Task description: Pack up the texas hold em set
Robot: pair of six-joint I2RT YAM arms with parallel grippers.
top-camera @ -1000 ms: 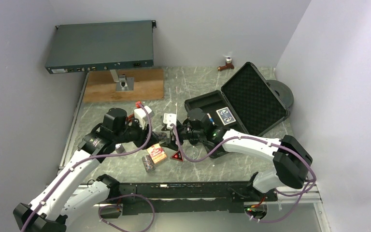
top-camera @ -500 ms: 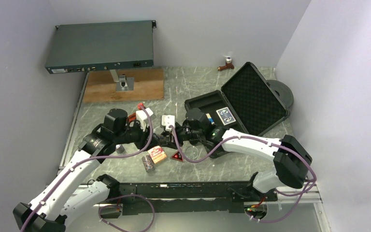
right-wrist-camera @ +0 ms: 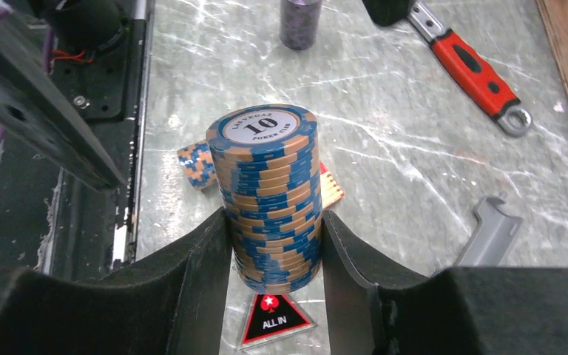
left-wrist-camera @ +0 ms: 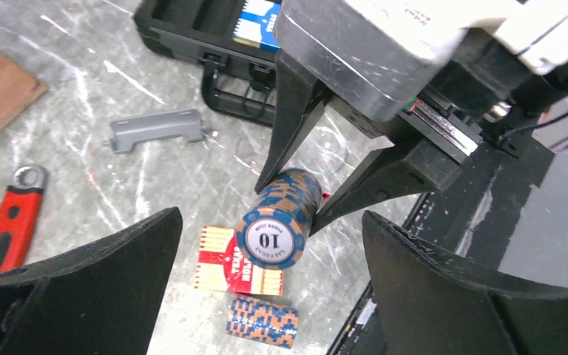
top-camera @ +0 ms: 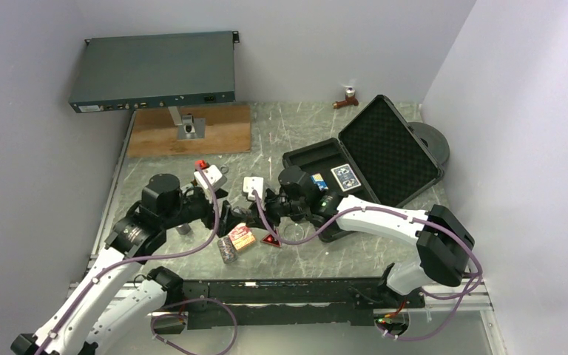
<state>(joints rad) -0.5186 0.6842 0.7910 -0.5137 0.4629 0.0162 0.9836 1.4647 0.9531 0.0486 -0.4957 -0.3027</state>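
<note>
My right gripper (right-wrist-camera: 275, 222) is shut on a blue-and-tan chip stack (right-wrist-camera: 270, 200) marked "10", held above the table. Seen from the left wrist, the same stack (left-wrist-camera: 277, 225) sits between the right arm's fingers, and my left gripper (left-wrist-camera: 270, 222) stands wide open, clear of it. Below lie a red-orange card box (left-wrist-camera: 225, 260), a second chip stack (left-wrist-camera: 262, 322) on its side and the red triangle (right-wrist-camera: 274, 319). The black case (top-camera: 362, 159) lies open at the right with a blue card box (top-camera: 345, 176) in it.
A red-handled wrench (right-wrist-camera: 473, 70) and a grey plastic piece (left-wrist-camera: 155, 129) lie on the marble table. Another chip stack (right-wrist-camera: 299, 22) stands near the left arm. A wooden board (top-camera: 188, 129), a rack unit (top-camera: 155, 70) and a dark spool (top-camera: 429, 140) are at the back.
The right gripper closed on the chip stack. The left gripper then opened wide, let go of it and rose a little.
</note>
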